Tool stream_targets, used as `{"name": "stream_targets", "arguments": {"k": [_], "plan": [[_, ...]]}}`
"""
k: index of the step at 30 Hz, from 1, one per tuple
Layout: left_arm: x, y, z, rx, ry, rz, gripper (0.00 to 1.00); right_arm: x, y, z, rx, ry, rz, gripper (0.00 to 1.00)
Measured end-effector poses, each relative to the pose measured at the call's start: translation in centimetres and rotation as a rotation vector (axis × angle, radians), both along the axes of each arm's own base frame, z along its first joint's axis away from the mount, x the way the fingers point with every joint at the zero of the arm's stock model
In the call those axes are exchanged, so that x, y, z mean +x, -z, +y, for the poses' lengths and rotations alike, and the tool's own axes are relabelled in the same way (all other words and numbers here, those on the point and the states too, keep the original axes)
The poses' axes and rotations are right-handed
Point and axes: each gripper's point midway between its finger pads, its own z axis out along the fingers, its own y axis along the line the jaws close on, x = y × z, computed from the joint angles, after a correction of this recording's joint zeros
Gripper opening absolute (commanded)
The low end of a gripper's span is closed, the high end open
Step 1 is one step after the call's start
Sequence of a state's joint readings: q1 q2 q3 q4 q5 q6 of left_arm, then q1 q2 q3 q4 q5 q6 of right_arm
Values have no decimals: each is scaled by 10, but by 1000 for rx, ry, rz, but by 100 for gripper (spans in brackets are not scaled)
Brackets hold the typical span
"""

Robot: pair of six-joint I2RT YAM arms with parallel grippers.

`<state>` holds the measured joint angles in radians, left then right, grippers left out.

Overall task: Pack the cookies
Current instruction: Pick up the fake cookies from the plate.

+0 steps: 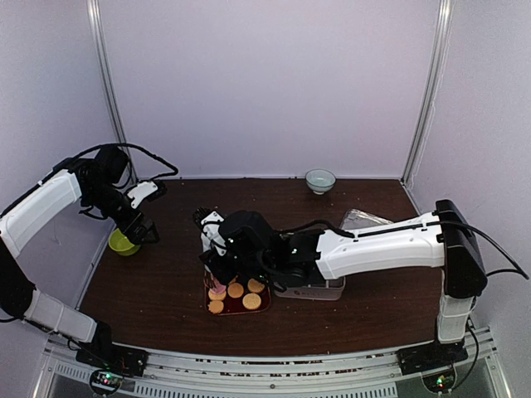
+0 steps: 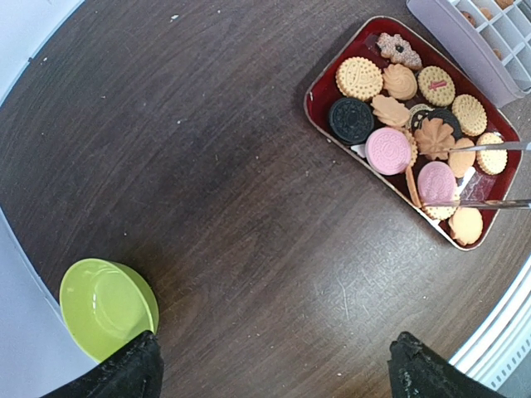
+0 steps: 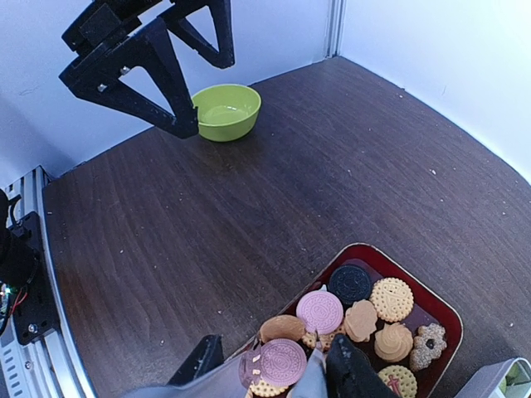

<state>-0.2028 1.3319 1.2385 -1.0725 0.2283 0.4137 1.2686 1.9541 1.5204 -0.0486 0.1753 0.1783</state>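
The cookies [image 1: 236,290] lie in a dark red tray [image 1: 264,305] near the table's middle: round golden ones, pink ones, a black one, flower shapes [image 2: 398,108]. My right gripper [image 1: 222,269] hangs over the tray's left end, shut on metal tongs [image 3: 307,383]. The tong blades [image 2: 489,147] straddle a pink cookie [image 2: 436,181], seen close up as the pink cookie [image 3: 284,361] at the tong tips. Whether they touch it I cannot tell. My left gripper [image 1: 141,232] hovers open and empty at the far left [image 2: 274,373], above bare table.
A lime green bowl [image 1: 123,243] sits by the left wall under the left gripper. A white compartment box [image 1: 311,290] stands against the tray's right side. A small pale bowl [image 1: 320,180] and a clear plastic bag [image 1: 365,220] are at the back.
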Motion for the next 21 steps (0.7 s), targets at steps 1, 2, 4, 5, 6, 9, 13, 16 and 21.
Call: {"name": "stream_targets", "arguments": {"k": [1,2,4,5,6,9,13,16,21], "plan": [[0,0,0,0,0,0,98,0,0,0,0,-2,1,42],[0,0,0,0,0,0,98,-1,0,0,1,-4,2,42],[0,0,0,0,0,0,98,-2,-1,0,2,-8,4,42],[0,0,0,0,0,0,98,-2,-1,-1,3,-10,6,41],[0,0,0,0,0,0,98,-3,-1,-2,2,-12,8,41],[0,0,0,0,0,0,98,-5,-3,-4,8,-21,19,42],[0,0,0,0,0,0,98,-7,-8,-5,17,-31,21,42],[0,0,0,0,0,0,98,-8,-12,-6,25,-34,20,42],[0,0,0,0,0,0,98,-7,-14,-6,27,-32,18,41]]}}
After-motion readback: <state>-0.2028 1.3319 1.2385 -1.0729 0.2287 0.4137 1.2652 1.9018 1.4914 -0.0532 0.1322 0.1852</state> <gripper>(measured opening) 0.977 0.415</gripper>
